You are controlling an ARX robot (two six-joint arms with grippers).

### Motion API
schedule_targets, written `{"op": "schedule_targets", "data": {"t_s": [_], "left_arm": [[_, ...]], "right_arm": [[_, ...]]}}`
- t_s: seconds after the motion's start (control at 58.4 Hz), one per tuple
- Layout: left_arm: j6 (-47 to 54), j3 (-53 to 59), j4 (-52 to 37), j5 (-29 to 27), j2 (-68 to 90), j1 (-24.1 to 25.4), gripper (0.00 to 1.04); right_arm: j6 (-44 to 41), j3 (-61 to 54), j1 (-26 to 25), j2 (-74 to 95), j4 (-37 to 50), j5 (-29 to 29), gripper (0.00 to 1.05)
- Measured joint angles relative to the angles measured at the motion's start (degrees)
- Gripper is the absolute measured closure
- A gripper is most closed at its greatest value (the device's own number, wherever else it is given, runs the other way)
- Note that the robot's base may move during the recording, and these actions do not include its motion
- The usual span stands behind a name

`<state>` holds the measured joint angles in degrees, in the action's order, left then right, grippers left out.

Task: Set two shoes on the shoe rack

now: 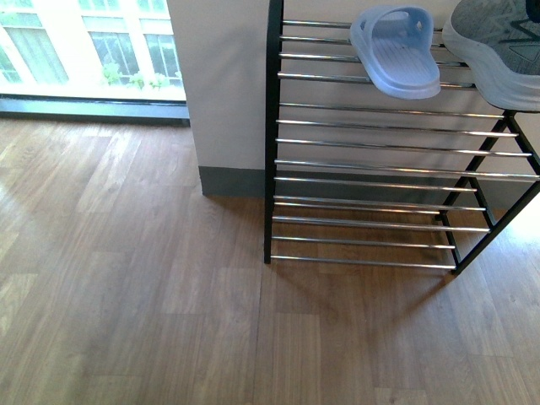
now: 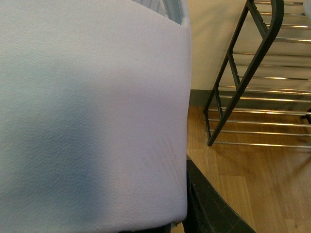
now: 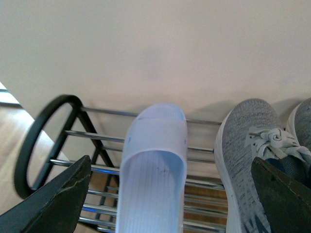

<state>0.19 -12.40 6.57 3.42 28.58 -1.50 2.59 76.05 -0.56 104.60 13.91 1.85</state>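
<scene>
in the front view, a pale blue sandal point(image 1: 395, 49) and a grey sneaker point(image 1: 498, 51) are sitting on the shoe rack point(image 1: 371, 152) at upper right; no arm is showing. the left wrist view is filling with a pale blue sole point(image 2: 92, 116), seemingly pinched by the left gripper, though i cannot tell; it should be landing flat across the rods beside its mate. the right wrist view is showing the right gripper point(image 3: 170, 194) spread wide over that sandal point(image 3: 154, 170).

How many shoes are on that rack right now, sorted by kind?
Pale blue slide sandal: 1
Grey sneakers: 2, the nearer sneaker and the edge sneaker, which is only partly in view
Total on the shoe rack: 3
</scene>
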Motion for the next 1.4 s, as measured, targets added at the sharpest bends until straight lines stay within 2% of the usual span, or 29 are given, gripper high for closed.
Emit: {"op": "schedule_targets", "data": {"t_s": [0.12,0.377,0.599,0.651,0.737,0.856,0.925,0.976,1.079,1.199,1.336,1.405], "left_arm": [[0.0,0.0,0.0,0.0,0.0,0.0,1.03],[0.0,0.0,0.0,0.0,0.0,0.0,1.03],[0.0,0.0,0.0,0.0,0.0,0.0,1.03],[0.0,0.0,0.0,0.0,0.0,0.0,1.03],[0.0,0.0,0.0,0.0,0.0,0.0,1.03],[0.0,0.0,0.0,0.0,0.0,0.0,1.03],[0.0,0.0,0.0,0.0,0.0,0.0,1.03],[0.0,0.0,0.0,0.0,0.0,0.0,1.03],[0.0,0.0,0.0,0.0,0.0,0.0,1.03],[0.0,0.0,0.0,0.0,0.0,0.0,1.03],[0.0,0.0,0.0,0.0,0.0,0.0,1.03],[0.0,0.0,0.0,0.0,0.0,0.0,1.03]], "right_arm": [[1.9,-13.9,-2.7,-11.5,8.3,-2.8,0.09],[2.3,-34.9,-9.2,-30.8,16.2,-5.6,0.09],[4.0,-46.6,-13.1,-41.2,21.4,-5.5,0.09],[4.1,-49.2,-13.9,-42.6,23.5,-3.5,0.09],[4.1,-51.1,-14.6,-43.1,25.2,-1.4,0.09],[4.0,-51.4,-14.9,-43.1,25.3,-1.8,0.09],[1.1,-52.4,-15.5,-44.9,22.6,-12.6,0.22],[-0.1,-54.4,-14.8,-46.6,22.5,-15.5,0.31],[-1.5,-59.8,-11.9,-51.2,22.5,-13.9,0.55],[-2.0,-62.9,-10.1,-54.4,22.5,-11.9,0.73],[-2.2,-66.9,-7.3,-59.8,21.4,-9.3,1.03],[-2.4,-68.8,-6.0,-62.8,20.0,-8.1,1.03]]}}
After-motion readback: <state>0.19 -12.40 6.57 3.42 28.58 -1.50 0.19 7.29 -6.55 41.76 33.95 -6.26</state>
